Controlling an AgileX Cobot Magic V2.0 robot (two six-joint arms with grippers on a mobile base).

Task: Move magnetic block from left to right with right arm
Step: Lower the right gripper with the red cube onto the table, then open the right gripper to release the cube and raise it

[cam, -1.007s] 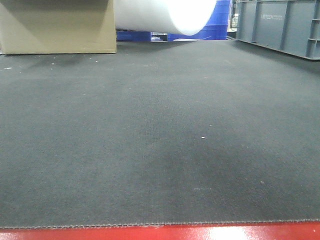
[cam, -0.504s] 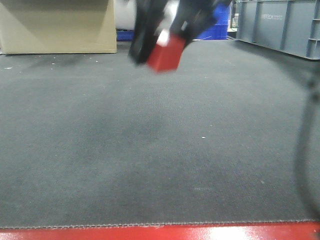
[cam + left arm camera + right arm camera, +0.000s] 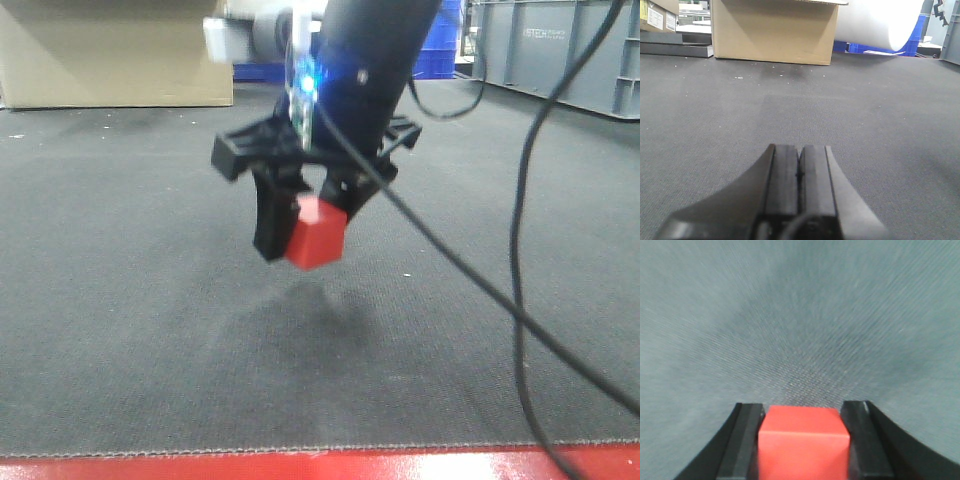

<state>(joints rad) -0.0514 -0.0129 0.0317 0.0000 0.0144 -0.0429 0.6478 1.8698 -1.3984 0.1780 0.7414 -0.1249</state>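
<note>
The magnetic block hangs in the air above the dark grey mat, clear of the surface, with a faint shadow on the mat below it. A cardboard box and a grey crate stand at the mat's far edge, and a red strip edges the near side. The right arm comes down from above, black cables trailing beside it. Its right gripper is clamped on the block, one black finger pressed against each side face in the right wrist view. The left gripper is held level, high over the mat, its two pads pressed together with nothing between them.
</note>
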